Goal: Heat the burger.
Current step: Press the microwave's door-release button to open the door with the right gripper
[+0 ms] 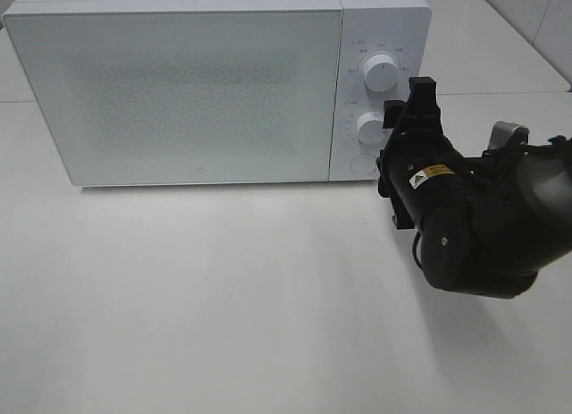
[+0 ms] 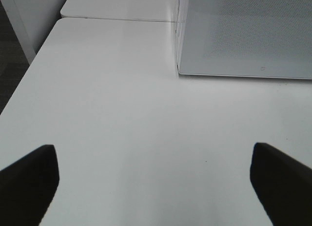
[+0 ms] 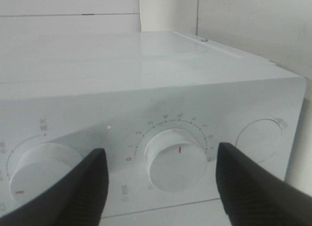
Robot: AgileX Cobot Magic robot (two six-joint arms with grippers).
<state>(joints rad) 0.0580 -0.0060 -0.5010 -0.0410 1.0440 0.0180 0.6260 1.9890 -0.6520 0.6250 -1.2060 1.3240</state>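
The burger is out of view; the white microwave stands with its frosted door closed. My right gripper is at the control panel, level with the lower knob. In the right wrist view this gripper is open, with its dark fingers on either side of that knob and not pressing on it. My left gripper is open over the bare white table, with nothing between its fingers, and faces the microwave's left front corner.
An upper knob and a round button share the panel with the lower knob. The right arm's black body hangs over the table's right side. The table's left edge drops to a dark floor.
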